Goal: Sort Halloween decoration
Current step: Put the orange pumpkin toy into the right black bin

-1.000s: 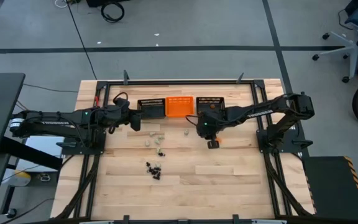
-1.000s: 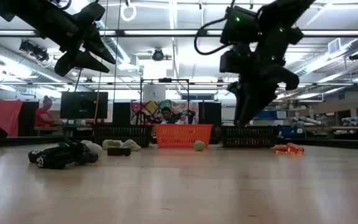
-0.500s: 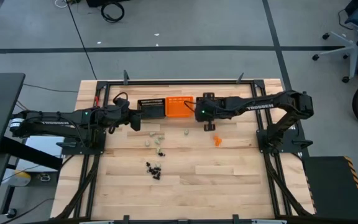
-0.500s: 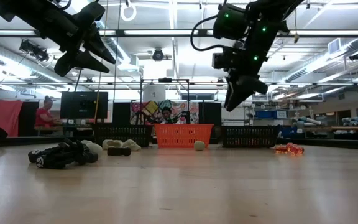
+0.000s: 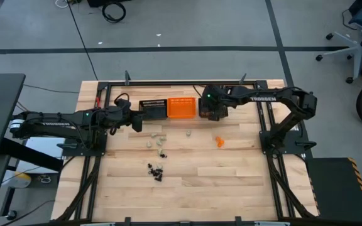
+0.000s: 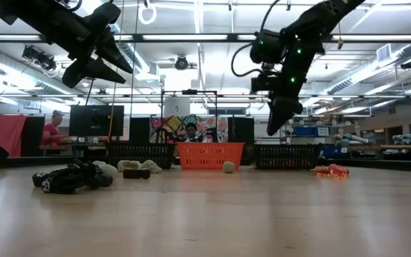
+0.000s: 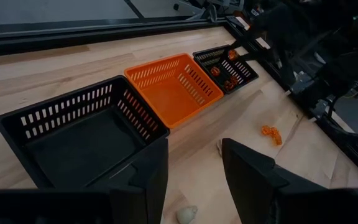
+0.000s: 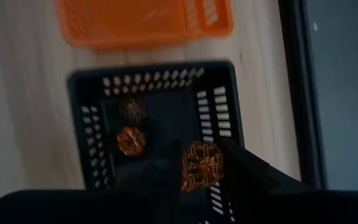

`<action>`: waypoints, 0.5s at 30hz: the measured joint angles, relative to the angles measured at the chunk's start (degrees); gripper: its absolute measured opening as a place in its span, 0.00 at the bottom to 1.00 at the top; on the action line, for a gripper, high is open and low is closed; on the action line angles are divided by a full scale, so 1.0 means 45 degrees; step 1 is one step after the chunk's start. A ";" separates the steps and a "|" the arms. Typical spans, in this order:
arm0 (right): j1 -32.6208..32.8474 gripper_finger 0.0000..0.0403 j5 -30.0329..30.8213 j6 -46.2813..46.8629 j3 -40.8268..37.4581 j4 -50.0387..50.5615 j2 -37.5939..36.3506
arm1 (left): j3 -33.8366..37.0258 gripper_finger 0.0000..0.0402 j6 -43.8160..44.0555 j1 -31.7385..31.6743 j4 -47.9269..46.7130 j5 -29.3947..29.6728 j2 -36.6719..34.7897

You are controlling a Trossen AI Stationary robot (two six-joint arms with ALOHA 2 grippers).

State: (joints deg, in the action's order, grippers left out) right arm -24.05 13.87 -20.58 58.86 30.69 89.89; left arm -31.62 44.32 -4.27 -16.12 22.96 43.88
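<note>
The Halloween decoration lies in small groups on the wooden table: black trinkets [image 5: 156,171], pale ones [image 5: 156,139] and orange ones [image 5: 219,141]. My right gripper [image 5: 211,112] hangs over the right black basket [image 8: 222,106], shut on one orange trinket [image 8: 201,165]. A few more orange trinkets [image 8: 131,140] lie on that basket's floor. My left gripper [image 7: 194,168] hovers open above the table beside the left black basket [image 7: 79,134], with nothing between its fingers. My right gripper pinches the orange trinket by its sides [image 8: 210,163] between its two fingers. The fingers slant down from above. The trinket is lifted clear and hangs over the inside of the right black basket.
An orange basket [image 5: 182,107] stands between the two black ones along the table's far edge. A black metal frame [image 5: 168,83] runs around the table. Bare wood lies toward the near edge. A person [image 6: 49,128] sits in the room beyond.
My right gripper has risen from the orange trinkets on the table and swung toward the far edge, turning as it went. It now hangs over the right black basket with the orange trinket between its fingers.
</note>
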 joint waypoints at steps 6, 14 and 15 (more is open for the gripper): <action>-0.0813 0.26 -0.1059 0.0018 -0.0648 -0.0045 -0.0005 | 0.0000 0.39 0.0018 0.0000 0.0000 -0.0003 0.0005; -0.1392 0.26 -0.1519 0.1342 -0.1511 -0.0513 -0.0005 | 0.0000 0.39 0.0007 0.0000 0.0000 -0.0003 0.0004; -0.1451 0.26 -0.1608 0.1541 -0.1563 -0.0575 -0.0005 | 0.0000 0.39 0.0003 -0.0005 -0.0005 -0.0003 0.0000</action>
State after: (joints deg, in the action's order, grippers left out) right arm -30.58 6.63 -13.65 51.83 28.10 89.86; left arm -31.62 44.34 -4.29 -16.14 22.94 43.88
